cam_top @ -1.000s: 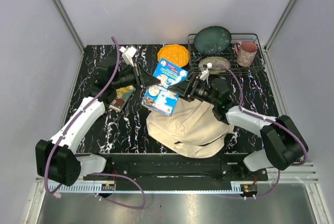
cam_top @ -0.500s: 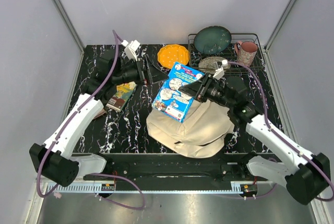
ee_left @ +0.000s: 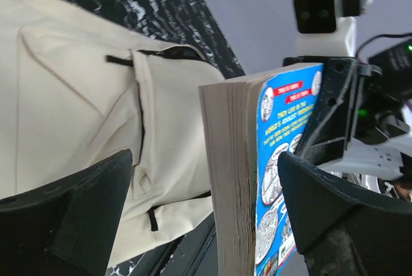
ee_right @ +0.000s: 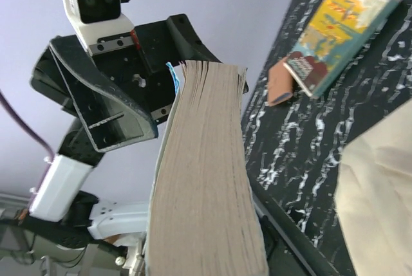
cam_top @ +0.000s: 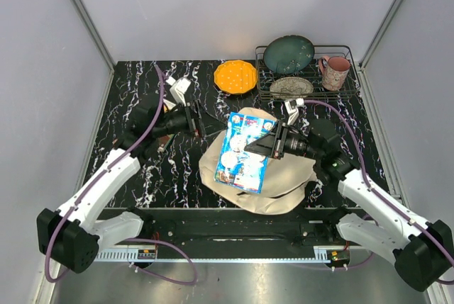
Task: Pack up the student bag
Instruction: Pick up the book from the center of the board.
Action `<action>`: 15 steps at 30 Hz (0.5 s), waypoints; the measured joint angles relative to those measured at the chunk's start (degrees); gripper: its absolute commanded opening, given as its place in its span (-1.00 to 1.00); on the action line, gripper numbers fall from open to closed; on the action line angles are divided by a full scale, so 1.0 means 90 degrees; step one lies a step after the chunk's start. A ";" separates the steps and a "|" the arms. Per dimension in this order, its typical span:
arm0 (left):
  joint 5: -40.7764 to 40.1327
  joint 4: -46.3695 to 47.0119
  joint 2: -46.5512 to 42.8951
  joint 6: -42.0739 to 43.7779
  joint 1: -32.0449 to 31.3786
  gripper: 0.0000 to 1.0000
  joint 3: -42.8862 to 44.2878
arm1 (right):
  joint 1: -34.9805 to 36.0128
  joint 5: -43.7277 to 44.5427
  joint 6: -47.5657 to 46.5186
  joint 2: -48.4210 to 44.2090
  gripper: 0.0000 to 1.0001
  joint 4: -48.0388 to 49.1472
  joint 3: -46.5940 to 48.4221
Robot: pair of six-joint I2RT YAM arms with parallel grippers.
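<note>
The right hand [cam_top: 260, 144] clamps a blue book [cam_top: 241, 156] over the student bag [cam_top: 284, 176]; the left hand [cam_top: 198, 120] gapes empty. The right wrist and top views show a second book [ee_right: 338, 28] on the worktop [ee_right: 302, 136]; cover print illegible.

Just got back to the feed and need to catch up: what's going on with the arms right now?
The right gripper is clamped on a thick blue-covered paperback, holding it tilted above the cream backpack lying on the table. The left gripper is open just left of the paperback, not gripping it. Another book lies on the table's left side. The paperback is not in the bag yet, and no view clearly shows the main opening.
</note>
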 measured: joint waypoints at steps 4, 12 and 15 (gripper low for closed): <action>0.0301 0.0529 -0.0430 -0.0158 -0.0046 0.98 -0.0197 | 0.0000 -0.0313 0.0194 -0.0168 -1.00 0.0350 -0.0002; 0.0818 0.1880 -0.0641 -0.0843 -0.0318 0.98 -0.0612 | 0.0002 -0.0833 0.0644 -0.0355 -1.00 0.1171 -0.0041; 0.0889 0.2200 -0.0532 -0.1039 -0.0525 0.98 -0.0658 | 0.0005 -0.1054 0.0746 -0.0352 -1.00 0.1396 -0.0068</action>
